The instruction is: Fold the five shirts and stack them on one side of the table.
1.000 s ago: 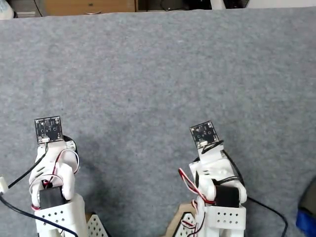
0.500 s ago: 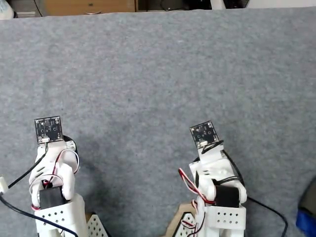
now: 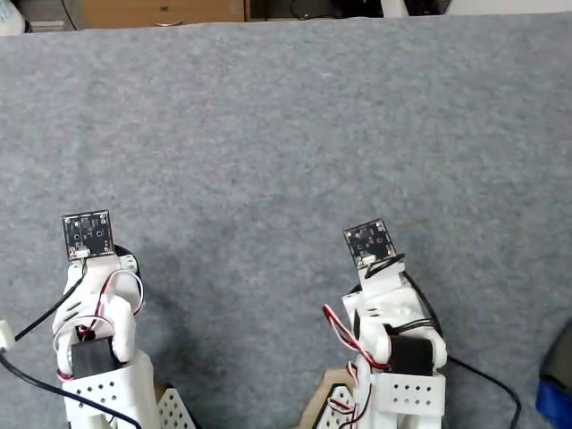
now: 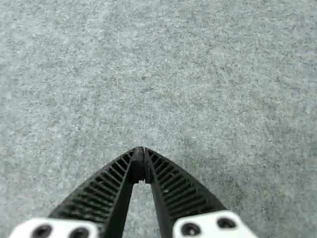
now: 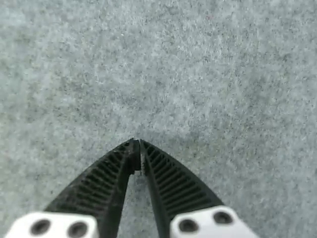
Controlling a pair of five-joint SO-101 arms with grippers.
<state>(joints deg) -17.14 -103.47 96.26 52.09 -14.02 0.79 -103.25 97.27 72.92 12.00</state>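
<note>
Left gripper (image 4: 139, 151) was clamped right down, folks: the two ribbed black fingers (image 4: 106, 186) met at the tips with nothing pinched between them. Below it lay plain grey felt (image 4: 163, 64), and whether the tips touched that felt could not be told.

Over to the right gripper (image 5: 136, 144), and it was the same story. Its black fingers (image 5: 171, 186) were pressed together at the point and held nothing, with the same speckled grey felt (image 5: 163, 59) under them.

From above, the felt-covered table (image 3: 286, 125) ran wide from the near edge to the far one. Two white arms sat tucked in at the near edge, side by side and well apart. From up there, the left arm was on the left and the right arm on the right. One arm (image 3: 94, 313) was near one corner, and the other arm (image 3: 393, 322) was closer to the middle. Each carried a small square black board at its tip, one here (image 3: 88, 234) and one there (image 3: 370, 241), both facing up. Wooden furniture (image 3: 161, 11) stood beyond the far edge. A blue object (image 3: 554, 404) was at the near corner beside the second arm, cut off by the frame.
</note>
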